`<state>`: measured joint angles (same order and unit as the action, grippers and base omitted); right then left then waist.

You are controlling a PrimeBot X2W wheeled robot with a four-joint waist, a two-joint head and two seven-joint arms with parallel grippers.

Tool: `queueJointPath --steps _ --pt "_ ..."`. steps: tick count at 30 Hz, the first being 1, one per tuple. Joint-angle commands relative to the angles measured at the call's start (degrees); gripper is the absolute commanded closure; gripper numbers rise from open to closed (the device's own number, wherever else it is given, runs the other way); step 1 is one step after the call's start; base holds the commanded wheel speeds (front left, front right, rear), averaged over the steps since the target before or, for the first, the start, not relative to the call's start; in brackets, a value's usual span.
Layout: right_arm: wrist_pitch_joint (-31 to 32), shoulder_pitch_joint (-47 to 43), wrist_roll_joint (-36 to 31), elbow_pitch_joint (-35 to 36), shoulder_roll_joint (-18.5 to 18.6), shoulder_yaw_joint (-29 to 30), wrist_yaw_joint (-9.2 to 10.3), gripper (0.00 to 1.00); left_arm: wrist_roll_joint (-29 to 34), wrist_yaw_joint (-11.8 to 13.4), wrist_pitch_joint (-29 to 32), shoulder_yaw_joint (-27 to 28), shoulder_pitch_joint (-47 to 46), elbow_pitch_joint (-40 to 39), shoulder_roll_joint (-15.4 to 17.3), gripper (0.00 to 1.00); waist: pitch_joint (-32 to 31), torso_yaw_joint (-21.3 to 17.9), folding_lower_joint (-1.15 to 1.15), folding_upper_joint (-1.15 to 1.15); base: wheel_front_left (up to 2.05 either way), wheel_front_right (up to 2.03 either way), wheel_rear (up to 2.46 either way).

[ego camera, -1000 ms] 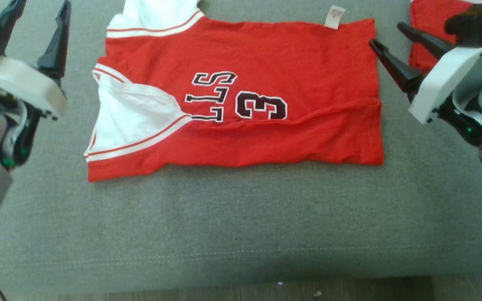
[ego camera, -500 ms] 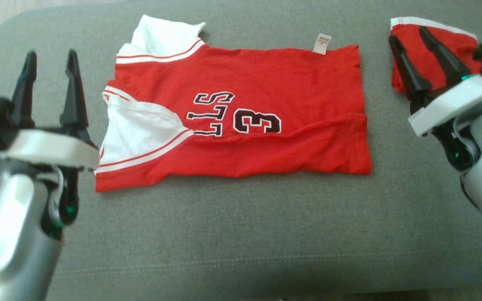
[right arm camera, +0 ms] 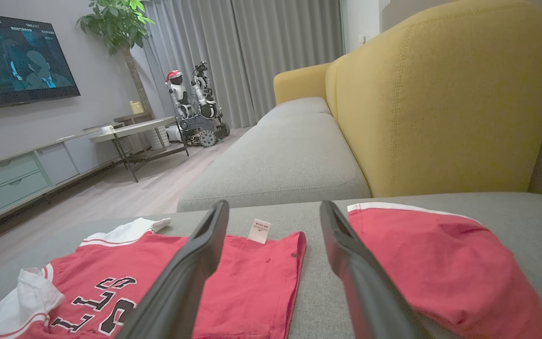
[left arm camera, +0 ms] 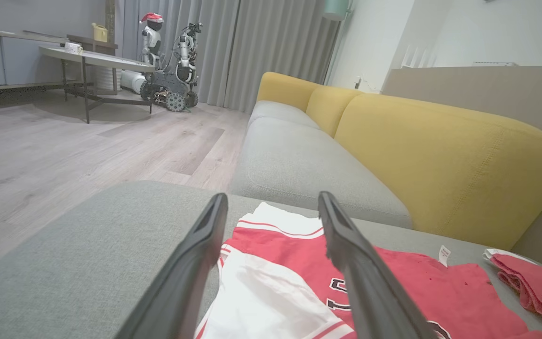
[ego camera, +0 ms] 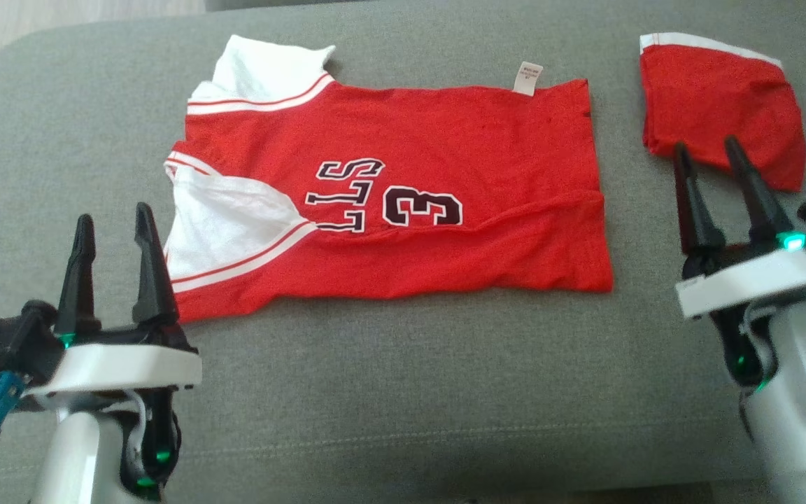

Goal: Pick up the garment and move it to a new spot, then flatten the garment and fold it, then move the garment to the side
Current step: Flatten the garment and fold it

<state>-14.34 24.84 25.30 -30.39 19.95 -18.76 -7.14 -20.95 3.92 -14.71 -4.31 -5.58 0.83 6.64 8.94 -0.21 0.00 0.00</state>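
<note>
Left claw (ego camera: 114, 213) and right claw (ego camera: 706, 142) gape empty, flanking the jersey (ego camera: 445, 133); its lettering (ego camera: 382, 203) is partly folded under

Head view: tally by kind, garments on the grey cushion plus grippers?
Garments: 2, red-and-white jersey and smaller red piece
Grippers: 2, left gripper and right gripper, both open and holding nothing
Total: 4

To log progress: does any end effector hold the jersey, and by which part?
Nothing is held. Left end effector and right end effector are open; the jersey lies free.
</note>
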Motion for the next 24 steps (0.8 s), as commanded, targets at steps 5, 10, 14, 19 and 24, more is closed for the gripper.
queueJointPath --steps 5,10,14,19,24 --pt "2.9 -4.5 -7.4 9.2 -4.5 5.2 -0.35 0.0 3.7 -3.7 -0.3 5.5 -2.7 -0.1 -1.4 0.0 1.4 0.0 0.0 0.0 0.0 0.0 0.0" --pt "6.5 -6.9 -10.9 15.4 -7.1 7.1 -0.35 0.0 5.7 -5.7 -0.3 7.1 -3.0 4.6 -2.1 0.0 1.9 0.1 0.0 0.0 0.0 0.0 0.0" --pt "9.0 -7.8 -13.0 19.2 -8.2 6.8 -0.35 0.0 7.9 -6.8 0.4 5.6 -4.0 11.9 -0.5 0.0 2.8 0.3 0.0 0.0 0.0 0.0 0.0" --pt "10.7 -7.7 -14.4 22.4 -9.4 6.1 -0.35 0.0 9.4 -7.6 3.4 4.0 -6.9 18.2 1.9 0.0 4.7 0.4 0.0 0.0 0.0 0.0 0.0" --pt "11.5 -6.6 -15.7 25.0 -11.2 5.1 -0.35 0.0 10.7 -8.5 7.0 2.5 -11.3 23.7 5.0 0.0 7.9 -0.2 0.0 0.0 0.0 0.0 0.0"
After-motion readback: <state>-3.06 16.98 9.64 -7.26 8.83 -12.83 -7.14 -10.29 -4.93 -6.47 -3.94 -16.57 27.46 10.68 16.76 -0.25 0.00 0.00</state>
